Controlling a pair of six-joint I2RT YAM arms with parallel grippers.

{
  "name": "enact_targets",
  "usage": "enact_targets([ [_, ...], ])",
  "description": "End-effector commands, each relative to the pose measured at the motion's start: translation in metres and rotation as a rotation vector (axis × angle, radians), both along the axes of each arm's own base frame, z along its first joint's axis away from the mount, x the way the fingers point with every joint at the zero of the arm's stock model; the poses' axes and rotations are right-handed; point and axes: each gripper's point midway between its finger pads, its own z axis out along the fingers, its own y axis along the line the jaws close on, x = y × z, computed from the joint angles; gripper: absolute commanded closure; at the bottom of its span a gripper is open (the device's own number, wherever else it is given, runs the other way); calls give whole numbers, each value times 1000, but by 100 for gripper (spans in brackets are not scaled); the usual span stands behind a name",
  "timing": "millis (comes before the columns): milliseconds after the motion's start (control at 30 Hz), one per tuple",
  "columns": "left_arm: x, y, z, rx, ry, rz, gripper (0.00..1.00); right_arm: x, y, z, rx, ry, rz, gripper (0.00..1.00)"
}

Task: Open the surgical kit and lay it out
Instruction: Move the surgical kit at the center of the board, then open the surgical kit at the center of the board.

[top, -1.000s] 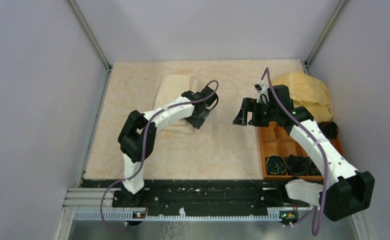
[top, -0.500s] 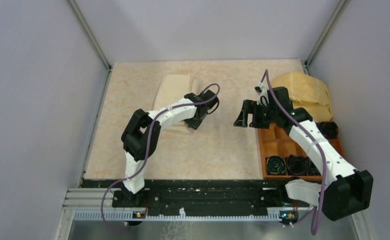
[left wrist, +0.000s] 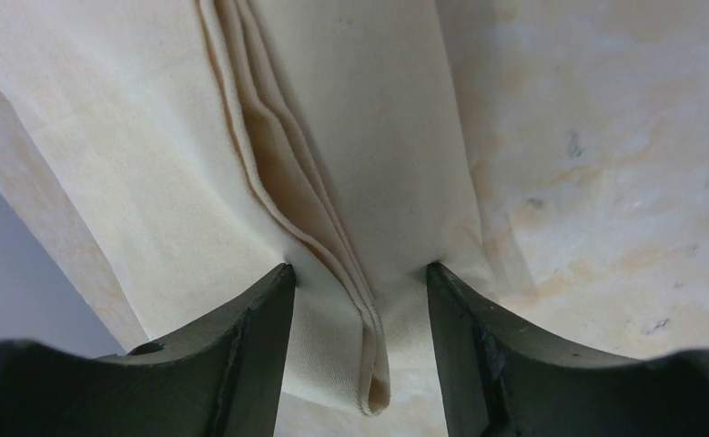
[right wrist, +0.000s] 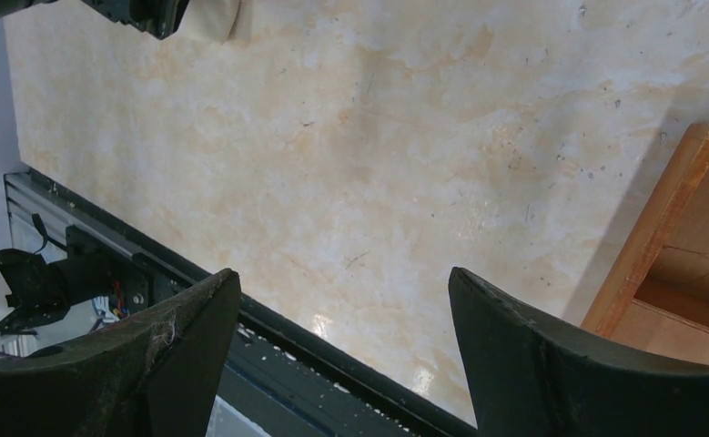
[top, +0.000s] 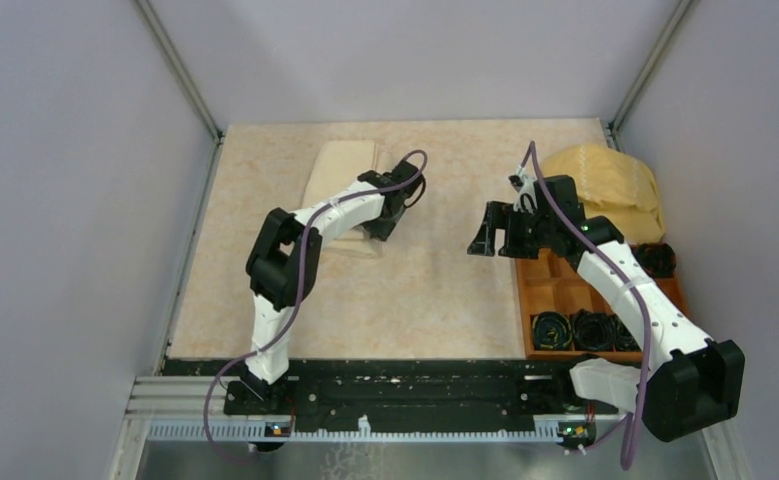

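The folded pale cream cloth sheet (top: 340,165) lies near the far edge of the tabletop (top: 425,290). The left gripper (left wrist: 354,278) straddles its layered fold, jaws half-open, apparently not pinching. The right gripper (right wrist: 341,291) hangs wide, empty, beside the orange compartment box (top: 522,300); a mustard-yellow cloth (top: 610,185) fills the far right corner.

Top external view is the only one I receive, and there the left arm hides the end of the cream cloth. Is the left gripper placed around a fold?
Observer: Yes. In the left wrist view the left gripper straddles a layered folded edge of the cream cloth, one finger on each side.
Operator: Does it pinch the fold?
Observer: No. The jaws stand wider than the fold; only the fingertips touch the cloth beside it.
Operator: And is the right gripper holding anything?
Observer: Nothing. Its wrist view shows the right gripper with open jaws over the table, the orange box at one side.
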Motion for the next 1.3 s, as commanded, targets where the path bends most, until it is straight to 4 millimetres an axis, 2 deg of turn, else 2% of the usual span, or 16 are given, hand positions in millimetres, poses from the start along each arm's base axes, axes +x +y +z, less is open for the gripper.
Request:
enact_targets([
  [0,37,-32,5,-96,-69,-42,40,6,2,5,19,-33,6,16],
  [133,50,-47,6,-124,-70,-61,40,7,4,6,27,-30,9,16],
  [200,54,-48,15,-122,-82,-47,40,7,4,7,24,-28,10,16],
  [267,55,-47,26,-124,-97,-42,37,6,3,6,19,-26,8,16],
  [367,52,-41,46,-126,-134,-23,26,5,2,5,17,-26,5,16],
  [500,43,-31,52,-110,-138,-17,23,5,3,2,23,-21,5,16],
  [600,38,-25,46,-89,-126,-19,32,7,6,4,36,-22,11,16],
  [767,32,-19,40,-60,-101,-8,36,7,6,5,40,-22,11,16],
  [967,34,-11,43,-15,-112,-12,63,2,5,2,39,-19,7,16],
  [1033,36,-6,54,-7,-135,5,75,2,4,4,37,-25,1,16],
  [1167,42,11,89,-45,-219,71,85,2,1,6,30,-35,-6,16],
  [1267,47,41,111,-97,-274,169,91,1,1,5,29,-31,-4,16],
])
